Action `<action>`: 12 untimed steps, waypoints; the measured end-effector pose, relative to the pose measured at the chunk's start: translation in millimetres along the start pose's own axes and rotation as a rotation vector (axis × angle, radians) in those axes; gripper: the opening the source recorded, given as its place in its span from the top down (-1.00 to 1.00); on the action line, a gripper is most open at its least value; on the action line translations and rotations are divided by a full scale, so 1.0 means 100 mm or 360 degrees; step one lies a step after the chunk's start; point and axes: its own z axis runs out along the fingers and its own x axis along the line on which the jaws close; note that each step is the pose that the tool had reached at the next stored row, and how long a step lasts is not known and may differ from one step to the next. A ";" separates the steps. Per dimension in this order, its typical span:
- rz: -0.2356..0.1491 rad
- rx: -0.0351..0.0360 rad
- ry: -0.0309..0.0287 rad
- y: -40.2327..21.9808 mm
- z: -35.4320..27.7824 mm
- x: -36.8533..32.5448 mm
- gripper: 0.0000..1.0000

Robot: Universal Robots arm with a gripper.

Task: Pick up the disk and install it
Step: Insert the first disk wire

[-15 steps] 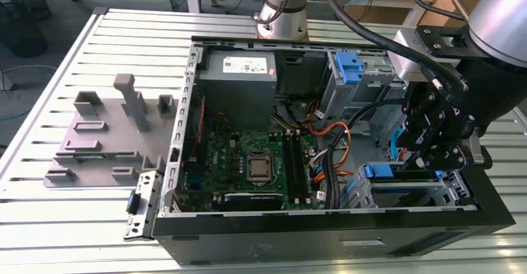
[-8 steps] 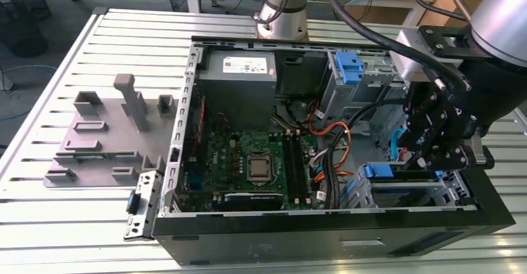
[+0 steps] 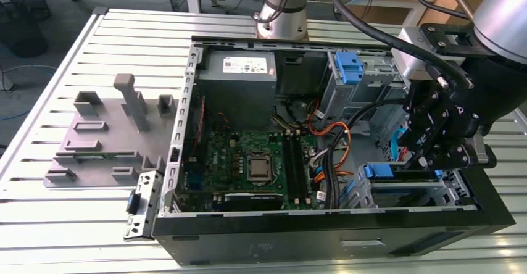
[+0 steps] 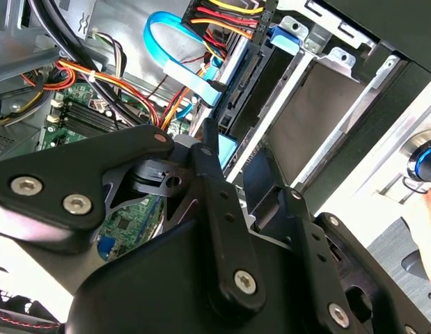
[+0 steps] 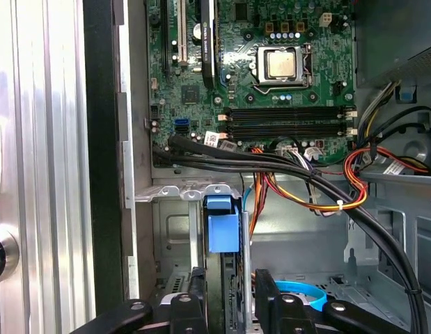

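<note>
While the disk [image 5: 223,236] is standing on edge in the drive cage [image 5: 175,193], its blue caddy end is facing the motherboard [image 5: 271,83], since the cage's slot is accepting it only edgewise. The hand [image 5: 230,275] is straddling it with one finger beside each flat face and is apparently open around it, though the fingertips are lying at the margin of the first wrist view. Orange and black cables [image 5: 306,198] are crossing just beside the cage mouth. The computer case [image 3: 329,243] is lying open on the table [image 3: 82,224], exposing the cage from above.
</note>
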 end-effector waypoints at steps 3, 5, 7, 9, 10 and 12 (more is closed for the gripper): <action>0.0000 0.0000 0.00001 0.000 -0.001 0.000 0.17; 0.0000 0.0000 -0.00001 0.000 -0.001 0.000 0.17; 0.0000 0.0000 -0.00001 0.000 -0.002 0.000 0.17; 0.0000 0.0000 0.00000 0.000 -0.002 0.000 0.17; 0.0000 0.0000 0.00004 0.000 -0.004 -0.003 0.17; 0.0000 0.0000 0.00003 0.001 -0.003 -0.025 0.17</action>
